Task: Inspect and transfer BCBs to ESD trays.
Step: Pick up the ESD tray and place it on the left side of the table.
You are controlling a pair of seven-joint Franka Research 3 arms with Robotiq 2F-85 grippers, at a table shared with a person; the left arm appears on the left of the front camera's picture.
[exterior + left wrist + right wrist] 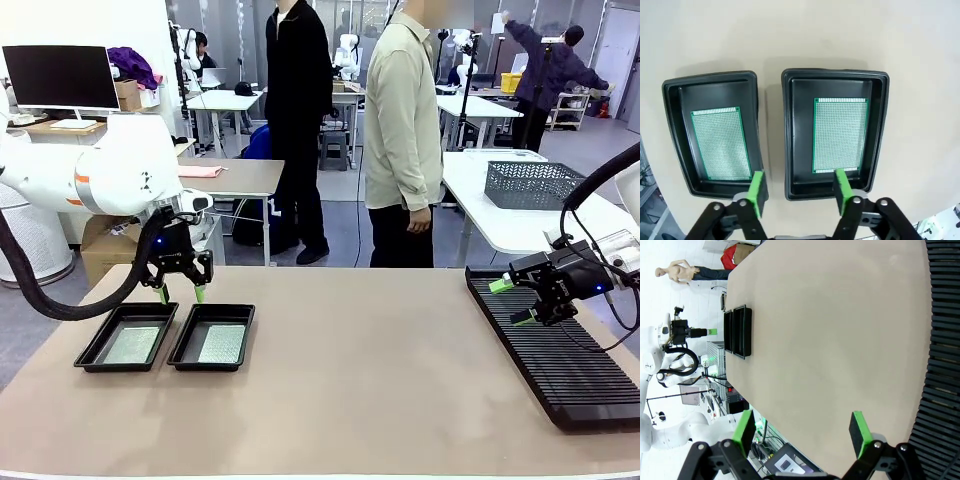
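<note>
Left arm: reaches in from the left, wrist bent down, left gripper [181,293] pointing straight down, jaws apart, holding nothing. Right arm: right gripper [511,302] slants down, pointing left, jaws wide, empty.

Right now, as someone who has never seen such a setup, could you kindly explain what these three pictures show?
Two white robot arms share a table. One picture looks across it from between the arms; the other two come from cameras on the wrists. The left gripper hangs open above two black trays, seen from above in its own wrist picture, each holding one green circuit board. The right gripper is open and empty over a long black ribbed rack. Neither gripper holds anything. A person stands beyond the table.
</note>
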